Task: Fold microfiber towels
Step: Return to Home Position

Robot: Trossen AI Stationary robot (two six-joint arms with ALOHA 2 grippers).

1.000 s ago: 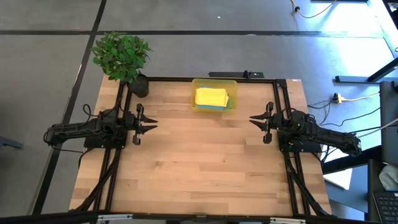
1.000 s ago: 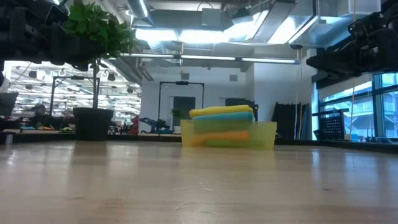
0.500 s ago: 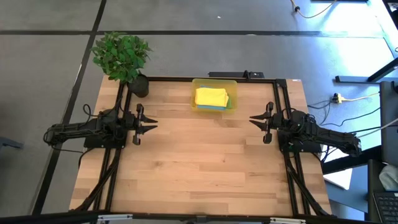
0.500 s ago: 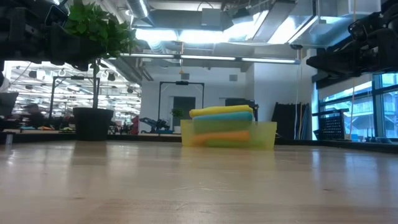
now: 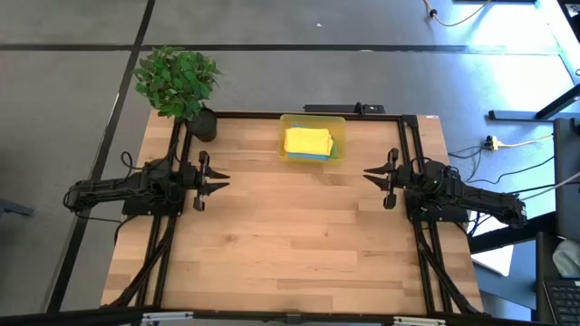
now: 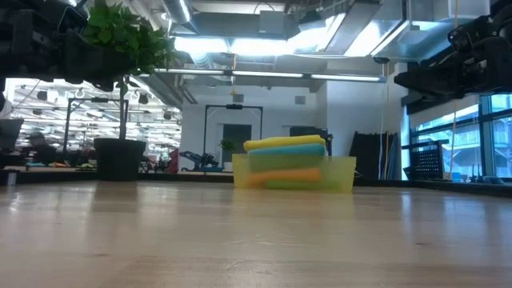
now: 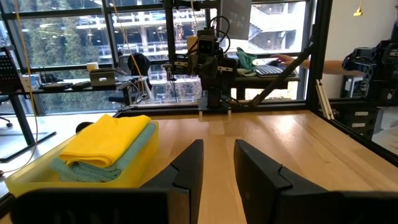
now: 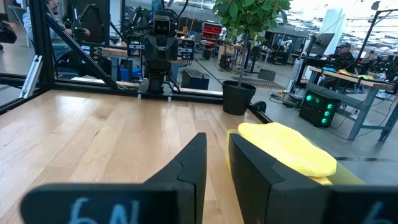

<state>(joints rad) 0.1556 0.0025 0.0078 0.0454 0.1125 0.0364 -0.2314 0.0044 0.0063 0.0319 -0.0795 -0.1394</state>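
Your left arm (image 5: 118, 192) lies low along the left side of the counter (image 5: 290, 244) and your right arm (image 5: 471, 201) mirrors it on the right, both tucked back and pointing inward at each other. The left tool (image 5: 220, 181) and right tool (image 5: 370, 175) hang level and well apart, up off the wood. Fingers (image 7: 189, 165) on each have just a narrow gap between them, gripping nothing.

Potted plant (image 5: 178, 81) at table (image 5: 290, 235) corner; yellow bin (image 5: 313, 118) at far edge
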